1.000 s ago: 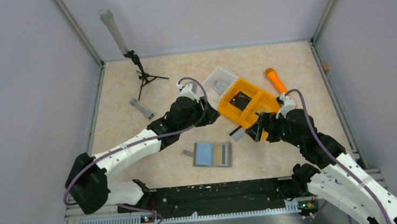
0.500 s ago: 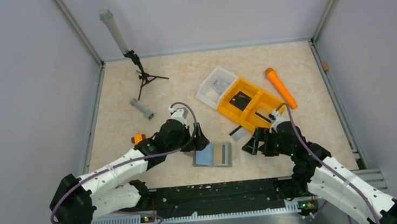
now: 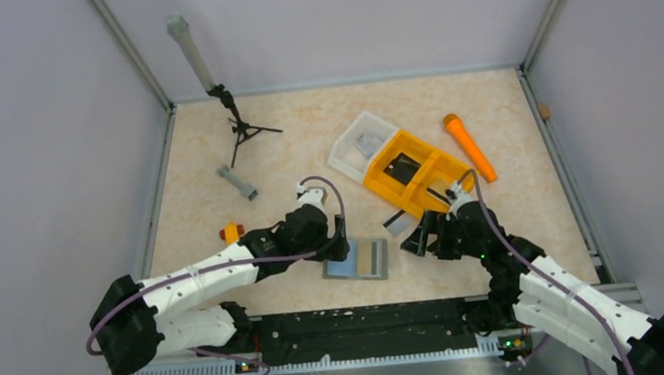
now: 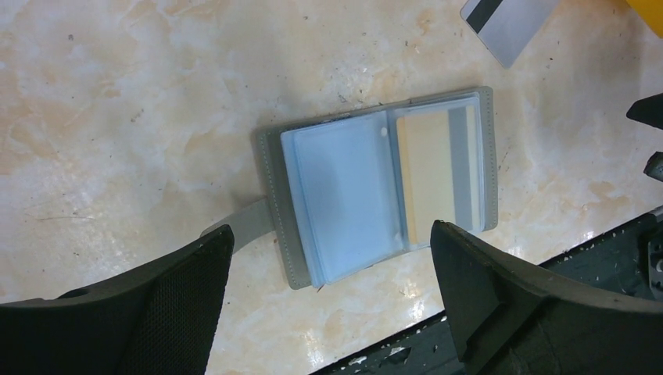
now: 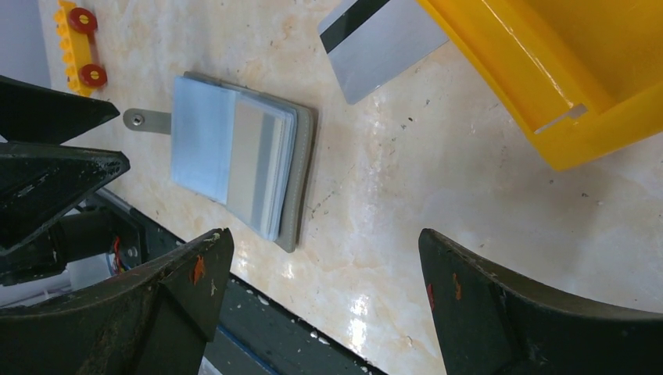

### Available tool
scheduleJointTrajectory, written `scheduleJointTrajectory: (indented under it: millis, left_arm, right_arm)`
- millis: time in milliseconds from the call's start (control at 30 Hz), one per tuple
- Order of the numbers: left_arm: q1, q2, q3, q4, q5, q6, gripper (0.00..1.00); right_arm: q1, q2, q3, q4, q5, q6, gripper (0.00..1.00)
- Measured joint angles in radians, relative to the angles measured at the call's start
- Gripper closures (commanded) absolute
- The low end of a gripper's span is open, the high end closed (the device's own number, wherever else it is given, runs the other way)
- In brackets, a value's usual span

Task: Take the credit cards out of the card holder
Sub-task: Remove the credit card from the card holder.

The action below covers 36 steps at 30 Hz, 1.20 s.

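While the card holder (image 4: 379, 187) lies open and flat on the desk (image 4: 117, 117) near its front edge, both arms' fingers are spread and grip nothing; the left fingers (image 3: 337, 249) hang over the holder's left border; the right fingers (image 3: 413, 242) stand just beside its right border. The holder's long axis runs from one arm towards the other; a pale blue card (image 4: 344, 199) and a tan card (image 4: 430, 176) sit in its sleeves; the left arm looks nearer.

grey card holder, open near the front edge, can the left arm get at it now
Probably yes: the left end effector hangs open just above the flat grey card holder, nothing between.
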Motion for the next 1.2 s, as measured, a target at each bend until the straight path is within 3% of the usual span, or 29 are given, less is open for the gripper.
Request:
scheduleJointTrajectory:
  millis: [233, 667, 900, 1200]
  left_arm:
    - [-0.033, 0.076, 0.068, -0.044, -0.021, 0.038, 0.01]
    - [-0.077, 0.336, 0.267, -0.112, 0.068, 0.151, 0.01]
    - [-0.173, 0.411, 0.323, -0.145, 0.046, 0.161, 0.02]
    - [-0.189, 0.524, 0.336, -0.146, 0.047, 0.195, 0.12]
  right_arm:
    - [0.000, 0.015, 0.000, 0.010, 0.008, -0.005, 0.09]
    - [0.000, -0.012, 0.029, -0.080, 0.084, -0.039, 0.09]
    - [0.000, -0.019, 0.029, -0.085, 0.091, -0.038, 0.09]
    - [0.000, -0.019, 0.029, -0.082, 0.088, -0.036, 0.12]
